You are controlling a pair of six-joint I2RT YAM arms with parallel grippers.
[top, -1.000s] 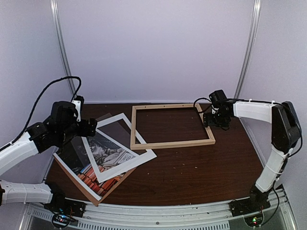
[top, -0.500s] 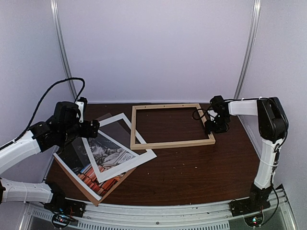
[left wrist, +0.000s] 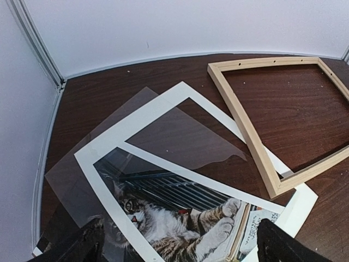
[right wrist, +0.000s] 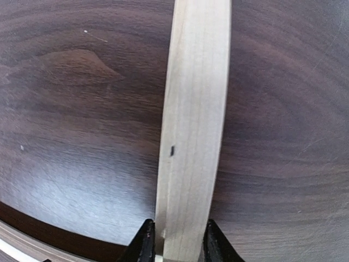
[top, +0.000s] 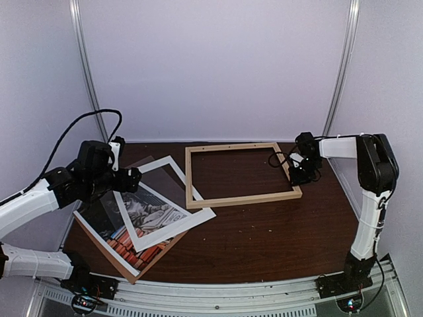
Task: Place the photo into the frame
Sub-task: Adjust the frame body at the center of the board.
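— Where is the photo [left wrist: 180, 229] lying?
— Left on the tabletop [top: 264, 238], under the white mat [left wrist: 302, 199]; the left hand [left wrist: 180, 248] is hovering released above.
— The right hand [right wrist: 174, 240]?
— It is gripping the frame's [top: 244, 199] right rail.

You're looking at one light wooden frame [top: 244, 199], one cat photo [top: 149, 214], one white mat border [left wrist: 136, 123], one clear plastic sheet [left wrist: 95, 131] and one brown backing board [top: 115, 257].
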